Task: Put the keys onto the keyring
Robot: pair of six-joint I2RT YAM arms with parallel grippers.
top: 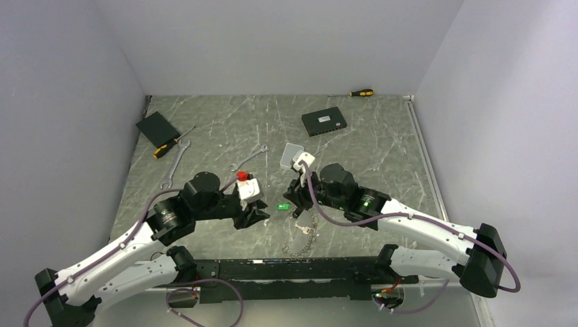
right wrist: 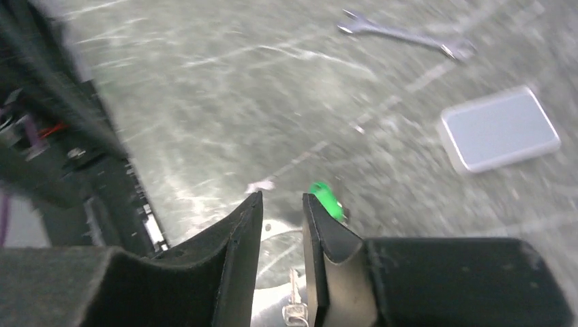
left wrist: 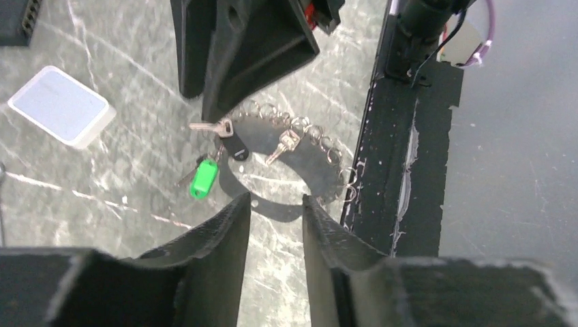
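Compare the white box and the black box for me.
The white box is pale with rounded corners; the black box is dark, with ports along one side. The black box looks larger than the white box. The black box sits farther back; the white box lies in front of it. Both lie flat on the table.
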